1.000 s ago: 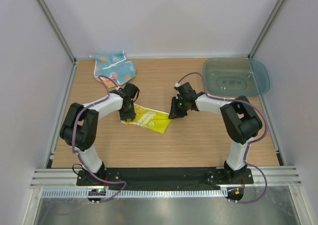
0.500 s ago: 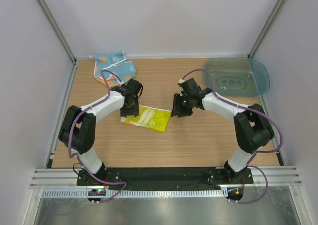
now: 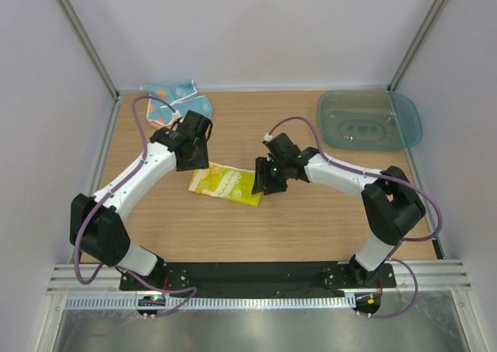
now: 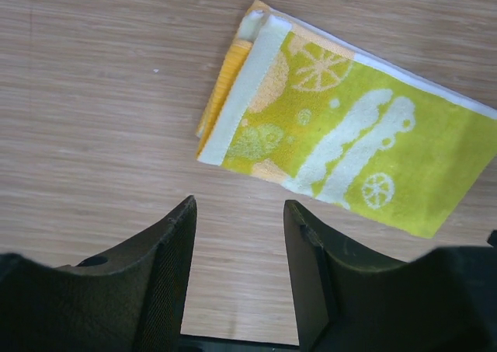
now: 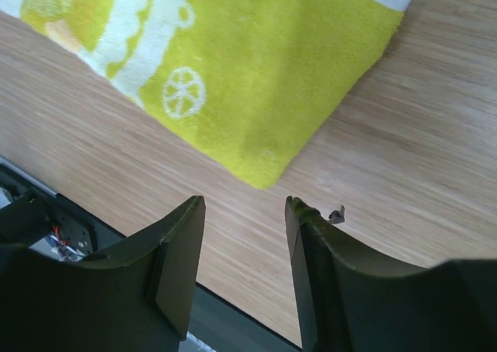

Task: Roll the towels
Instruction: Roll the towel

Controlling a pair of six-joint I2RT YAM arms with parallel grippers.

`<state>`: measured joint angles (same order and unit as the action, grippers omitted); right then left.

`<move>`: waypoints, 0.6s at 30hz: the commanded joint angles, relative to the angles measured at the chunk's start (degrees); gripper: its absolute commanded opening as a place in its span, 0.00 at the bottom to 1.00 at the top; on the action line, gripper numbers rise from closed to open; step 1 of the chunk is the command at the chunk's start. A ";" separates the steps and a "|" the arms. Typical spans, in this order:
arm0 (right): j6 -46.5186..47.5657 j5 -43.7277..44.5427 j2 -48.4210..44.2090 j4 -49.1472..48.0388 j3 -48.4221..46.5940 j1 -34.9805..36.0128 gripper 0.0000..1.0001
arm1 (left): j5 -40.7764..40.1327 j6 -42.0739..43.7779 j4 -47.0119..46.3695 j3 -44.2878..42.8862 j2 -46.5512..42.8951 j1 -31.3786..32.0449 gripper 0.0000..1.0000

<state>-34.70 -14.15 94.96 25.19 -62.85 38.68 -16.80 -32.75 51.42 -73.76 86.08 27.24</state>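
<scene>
Yellow towel [image 4: 349, 134] printed with white and orange citrus slices (white-edged).
Blue towel [image 3: 172, 94] is patterned orange and white.

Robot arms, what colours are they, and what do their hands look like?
The left arm and right arm have white tubes, chunky black joints and a looping purple cable. The left gripper and right gripper each have two black, curved fingers.

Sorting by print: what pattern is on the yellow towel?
Yellow towel: orange and white citrus print; left wrist view.
</scene>
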 commanded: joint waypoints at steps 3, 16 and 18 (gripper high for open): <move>-1.86 0.62 5.05 -3.83 0.80 0.79 0.52 | -1.40 0.76 3.07 1.15 -6.01 -0.17 0.50; -5.02 2.29 8.49 -8.84 5.11 6.14 0.31 | 0.27 -0.12 2.28 6.17 -10.15 -0.17 0.49; -6.43 2.81 8.05 -9.28 6.51 7.37 0.28 | 0.45 -0.12 2.28 6.26 -10.23 -0.17 0.49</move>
<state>-38.85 -13.19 102.96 17.21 -58.81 43.99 -16.84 -32.58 53.82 -67.77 77.82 27.24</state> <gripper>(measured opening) 0.292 0.492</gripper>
